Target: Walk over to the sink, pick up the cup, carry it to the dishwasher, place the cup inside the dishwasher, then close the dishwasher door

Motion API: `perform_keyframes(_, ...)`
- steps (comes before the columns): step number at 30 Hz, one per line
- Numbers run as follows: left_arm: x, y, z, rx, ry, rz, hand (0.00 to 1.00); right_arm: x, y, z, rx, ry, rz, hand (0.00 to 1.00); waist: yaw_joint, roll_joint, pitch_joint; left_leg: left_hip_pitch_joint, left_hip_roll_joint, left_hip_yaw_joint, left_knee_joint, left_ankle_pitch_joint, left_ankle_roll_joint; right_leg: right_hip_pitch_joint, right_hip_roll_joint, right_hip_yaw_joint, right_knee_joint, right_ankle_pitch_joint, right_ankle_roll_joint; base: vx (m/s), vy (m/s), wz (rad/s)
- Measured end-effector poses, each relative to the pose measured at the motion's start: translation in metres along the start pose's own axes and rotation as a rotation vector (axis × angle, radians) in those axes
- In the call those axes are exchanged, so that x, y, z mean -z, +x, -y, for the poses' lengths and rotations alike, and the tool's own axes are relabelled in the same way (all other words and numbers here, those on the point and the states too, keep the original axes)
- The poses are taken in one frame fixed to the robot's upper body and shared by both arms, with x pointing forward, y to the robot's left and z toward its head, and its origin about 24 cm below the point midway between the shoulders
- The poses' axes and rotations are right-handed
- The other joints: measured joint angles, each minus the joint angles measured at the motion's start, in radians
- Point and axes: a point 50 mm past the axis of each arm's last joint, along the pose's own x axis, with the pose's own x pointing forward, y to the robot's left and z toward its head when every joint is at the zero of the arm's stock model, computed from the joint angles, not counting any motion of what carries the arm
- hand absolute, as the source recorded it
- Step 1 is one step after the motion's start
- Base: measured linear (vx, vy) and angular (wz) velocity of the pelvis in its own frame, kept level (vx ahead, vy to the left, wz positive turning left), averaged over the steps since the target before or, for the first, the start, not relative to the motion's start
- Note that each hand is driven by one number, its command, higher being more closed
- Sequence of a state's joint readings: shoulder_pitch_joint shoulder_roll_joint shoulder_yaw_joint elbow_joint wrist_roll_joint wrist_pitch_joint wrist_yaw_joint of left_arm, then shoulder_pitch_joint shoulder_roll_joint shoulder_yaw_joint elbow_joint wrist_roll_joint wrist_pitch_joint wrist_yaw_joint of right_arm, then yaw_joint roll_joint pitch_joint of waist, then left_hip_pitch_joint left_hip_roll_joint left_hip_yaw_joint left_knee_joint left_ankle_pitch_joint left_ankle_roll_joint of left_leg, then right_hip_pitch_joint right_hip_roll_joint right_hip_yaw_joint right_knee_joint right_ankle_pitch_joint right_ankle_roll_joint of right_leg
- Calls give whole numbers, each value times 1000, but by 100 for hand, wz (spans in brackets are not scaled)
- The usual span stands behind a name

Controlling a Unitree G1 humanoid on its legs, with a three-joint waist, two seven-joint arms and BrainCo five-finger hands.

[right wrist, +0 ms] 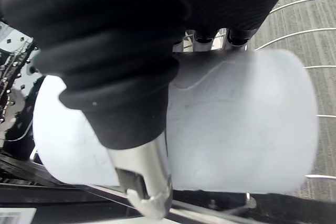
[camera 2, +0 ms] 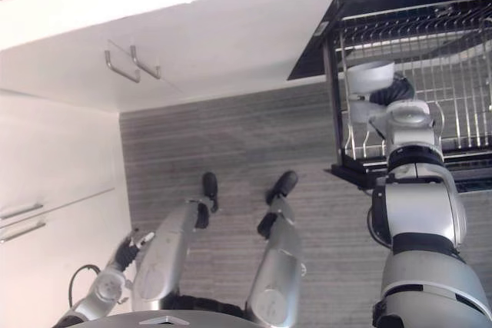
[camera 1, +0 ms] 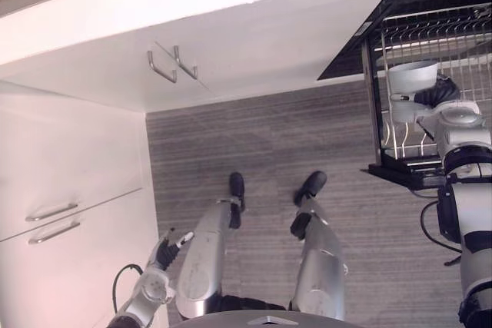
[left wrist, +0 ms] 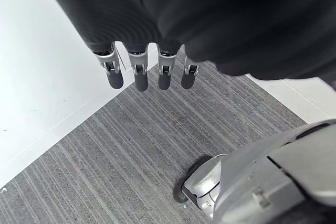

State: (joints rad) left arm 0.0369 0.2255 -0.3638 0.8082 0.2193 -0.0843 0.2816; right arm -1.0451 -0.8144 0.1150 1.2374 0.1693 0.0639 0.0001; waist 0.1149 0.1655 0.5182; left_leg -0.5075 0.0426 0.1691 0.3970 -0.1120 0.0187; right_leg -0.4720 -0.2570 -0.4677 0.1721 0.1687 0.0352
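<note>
- Left eye view puts the task late in its run: the white cup [camera 1: 413, 76] is already at the dishwasher [camera 1: 350, 55], in the opening right hand [camera 1: 437, 94] over the near left part of the pulled-out wire rack [camera 1: 461, 28].
- Fetching the cup from the sink and carrying it across count as done, judging from where it is now.
- What is left appears to be finishing letting go of the cup among the tines, drawing the arm back, and closing the dishwasher.
- Whether the cup already rests on the wires or hangs just above them cannot be told from either eye view.
- Right wrist view adds the grip itself: the thumb [right wrist: 142, 166] lies across the front of the cup [right wrist: 236, 124] and the fingers curl over its far side, but the hand is opening to let it go. Thin rack wires and striped floor show past the cup, which suggests it is at the rack's open edge.
- Right eye view shows more of the rack's span [camera 2: 461, 51] and the cup's open mouth [camera 2: 370, 77] facing up and away from the wrist.
- Left wrist view shows what the eye views leave small: the left hand's fingers [left wrist: 139, 74] hang straight and apart, holding nothing, over grey striped floor [left wrist: 105, 166] beside a white cabinet front [left wrist: 42, 77].
- The eye views place that left hand [camera 1: 167, 251] low by the robot's side, near the drawer handles [camera 1: 54, 211], well apart from the dishwasher.
</note>
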Motion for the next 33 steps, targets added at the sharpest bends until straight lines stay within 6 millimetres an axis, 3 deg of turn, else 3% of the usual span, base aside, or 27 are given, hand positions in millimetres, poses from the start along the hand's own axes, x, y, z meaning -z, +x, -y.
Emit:
perform_keyframes(11,-3,3,2,-26,29,6,0,-15,0,-1,113,28,85,0,14,0,0,-2,1,0,-35,40,-9,-29,-4,-3,25,-9,-19,5,-4,2)
perform_keyframes(17,3,1,4,-47,39,-31,0,-29,-2,2,150,163,199,0,-10,0,0,75,2,11,-59,39,-10,36,0,5,16,-12,-18,13,16,-4)
perform_keyframes(20,7,0,4,-51,45,-56,0,-26,-8,0,141,277,271,0,-26,-2,1,153,2,19,-94,42,-14,110,9,6,-20,-10,-13,40,22,-8)
perform_keyframes(21,10,-2,4,-51,43,-71,0,-15,-12,-5,125,394,276,0,-42,-5,3,199,4,21,-109,40,-17,156,17,5,-39,-12,-6,62,14,-7)
perform_keyframes(26,26,-11,7,-28,44,-137,0,42,-32,-25,111,564,232,0,-87,-29,-16,309,12,33,-139,23,-27,257,33,6,-61,-27,7,88,12,-10)
perform_keyframes(28,41,-19,11,11,54,-206,0,70,-50,-38,102,613,206,0,-98,-53,-74,345,24,55,-140,4,-32,281,39,14,-61,-40,10,133,5,-23)
perform_keyframes(31,60,-31,19,59,-24,-314,0,82,-73,-48,87,668,247,0,-117,-71,-117,424,32,62,-157,-17,-39,355,49,13,-62,-65,18,117,-12,-13)
perform_keyframes(33,86,-48,28,90,-177,-461,0,93,-102,-59,36,741,281,0,-123,-99,-208,469,39,66,-187,-27,-44,393,61,9,-82,-82,31,135,-25,-7)
